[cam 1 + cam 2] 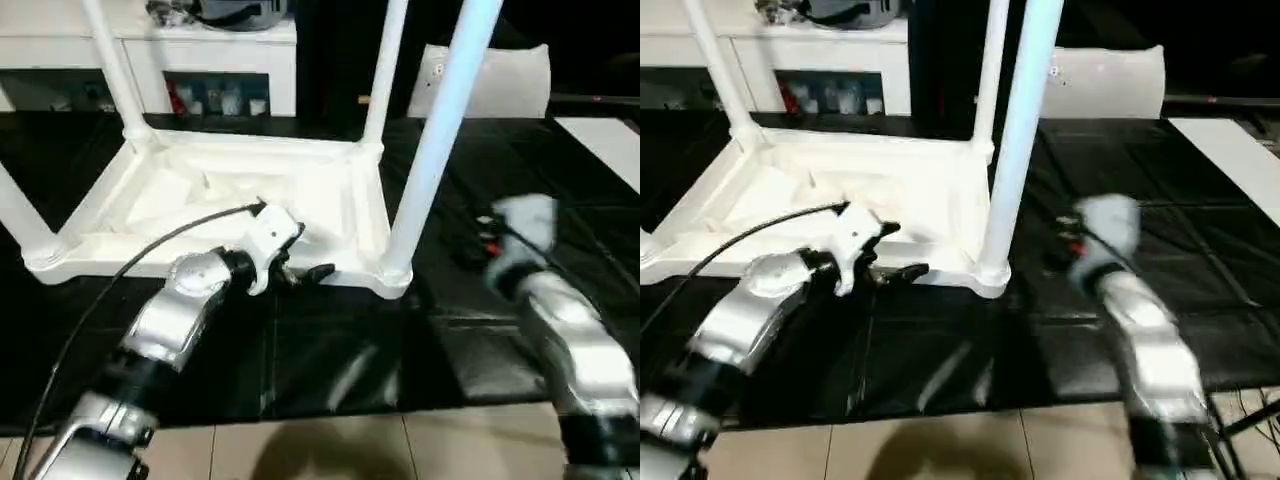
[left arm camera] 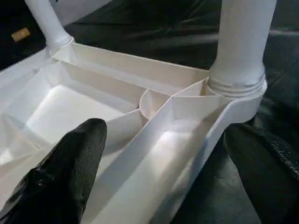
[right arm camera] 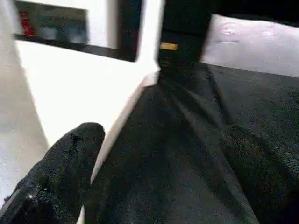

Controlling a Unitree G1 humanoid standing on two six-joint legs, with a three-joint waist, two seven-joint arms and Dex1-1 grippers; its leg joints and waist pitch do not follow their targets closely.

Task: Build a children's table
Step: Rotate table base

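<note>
The children's table lies upside down on the black mat, its ribbed tabletop point(image 1: 230, 190) facing up. Legs stand in the corner sockets: the near right leg point(image 1: 440, 130), the far right leg point(image 1: 385, 70), the far left leg point(image 1: 110, 60) and the near left leg point(image 1: 20, 215). My left gripper point(image 1: 295, 250) is open at the tabletop's near rim. One of its fingers point(image 2: 70, 172) is inside the rim and the other outside, close to the near right socket point(image 2: 236, 86). My right gripper point(image 1: 480, 240) hangs open over the mat, right of the near right leg, holding nothing.
A white cabinet with glass doors point(image 1: 215, 60) stands behind the table. A flat white sheet point(image 1: 500, 75) leans at the back right, and another white panel point(image 1: 605, 145) lies at the right edge. The black mat point(image 1: 330, 360) ends at a tiled floor point(image 1: 330, 450) near me.
</note>
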